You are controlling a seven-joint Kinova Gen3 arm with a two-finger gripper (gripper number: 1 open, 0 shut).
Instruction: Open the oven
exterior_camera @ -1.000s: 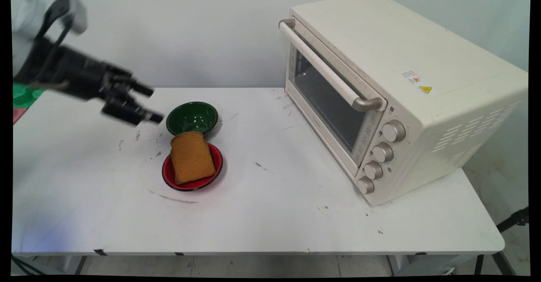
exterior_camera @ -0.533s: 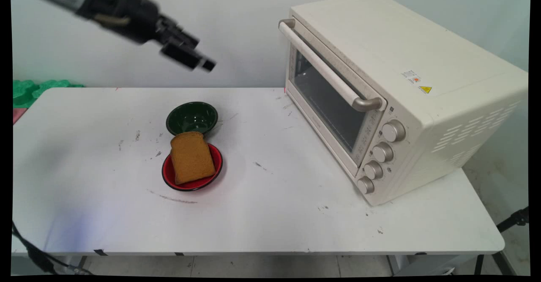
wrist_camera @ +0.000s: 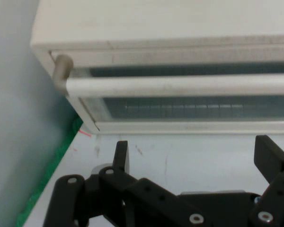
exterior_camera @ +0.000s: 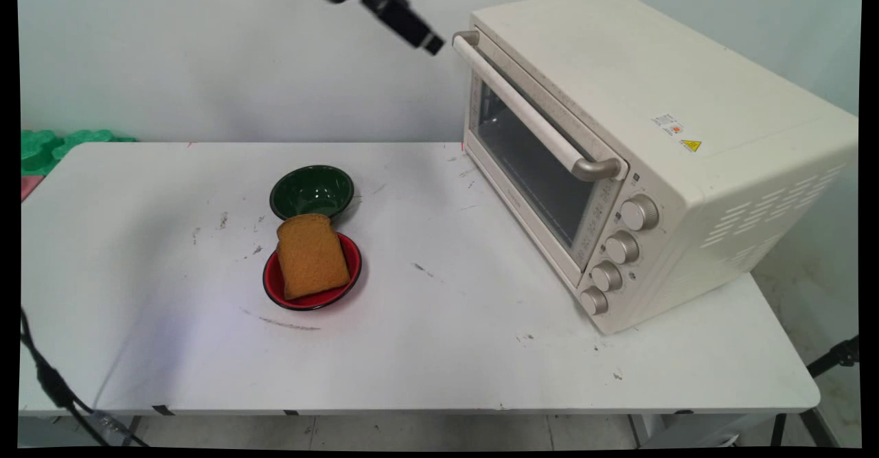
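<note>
I am running a single arm over a white table point(exterior_camera: 481, 348), and its black gripper point(exterior_camera: 431, 44) hangs high in the air just off the far end of the toaster oven's door handle point(exterior_camera: 529, 111). It holds nothing. In the hand view its two fingers point(wrist_camera: 120, 153) stand wide apart, one at each side of the picture.

Everything below is placed relative to the cream toaster oven point(exterior_camera: 659, 149), which sits on the right part of the table with its glass door shut and facing left. The handle is a long pale bar running along the top of the door, from the end by the wall down toward the four knobs point(exterior_camera: 618, 248) at the near end. From the hand, the handle point(wrist_camera: 180, 86) lies straight ahead and slightly above the fingers, its long axis running across the gap between them, with its wall-side end bracket showing at the left. The gripper is close to that end but not touching it.

Well to the left of the oven, low on the table, a slice of brown bread point(exterior_camera: 311, 255) rests on a red plate point(exterior_camera: 341, 293), with a green bowl point(exterior_camera: 312, 191) just behind it, touching or nearly so.
</note>
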